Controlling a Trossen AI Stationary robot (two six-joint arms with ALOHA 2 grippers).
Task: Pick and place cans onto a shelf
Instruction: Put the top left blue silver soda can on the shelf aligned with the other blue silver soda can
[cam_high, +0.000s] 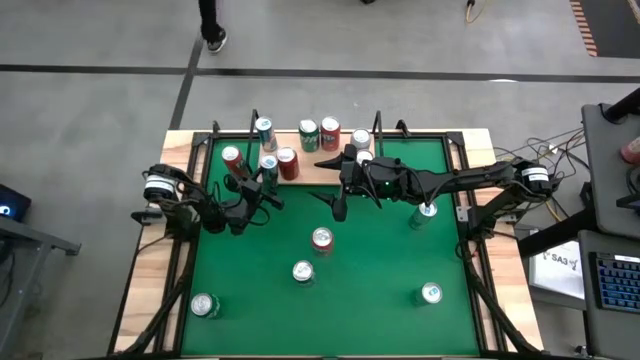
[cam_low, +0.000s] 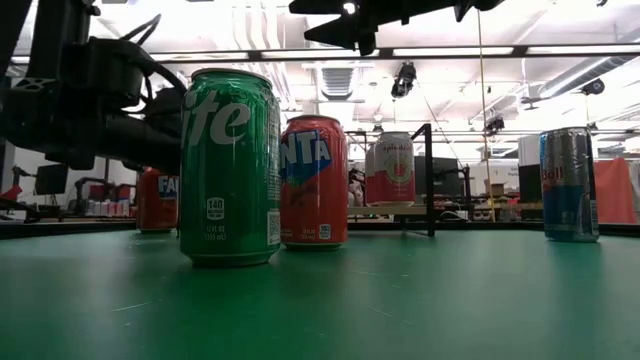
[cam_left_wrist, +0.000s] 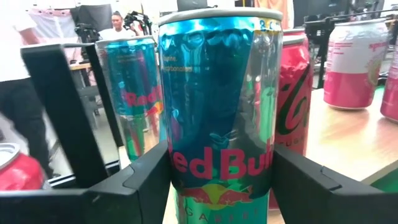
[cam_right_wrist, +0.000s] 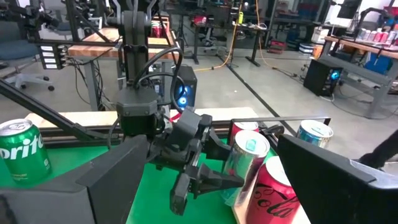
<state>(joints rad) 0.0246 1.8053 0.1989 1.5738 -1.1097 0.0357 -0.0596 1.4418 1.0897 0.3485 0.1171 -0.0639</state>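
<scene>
My left gripper (cam_high: 262, 183) is shut on a teal Red Bull can (cam_left_wrist: 217, 112) at the left end of the shelf (cam_high: 312, 172), the light-wood board along the table's far side. Beside the held can stand a red Coke can (cam_left_wrist: 292, 93) and another teal can (cam_left_wrist: 134, 93), with several more cans (cam_high: 320, 134) along the shelf. My right gripper (cam_high: 334, 187) hangs open high over the table's middle, pointing toward the left arm, with nothing between its fingers. My left gripper pinches the teal can's lower body (cam_left_wrist: 183, 177) between its two fingers, one on each side. The fingers come level from the table's left side. The can stands upright. Its bottom is below the wrist picture, so I cannot tell whether it rests on the shelf.
Loose cans stand on the green table top: a red one (cam_high: 322, 240), a silver-topped one (cam_high: 303, 271), a green Sprite can (cam_high: 205, 305) near the front left, and two at the right (cam_high: 431, 293) (cam_high: 427, 212). Black wire uprights (cam_low: 430, 180) rise at the shelf's ends.
</scene>
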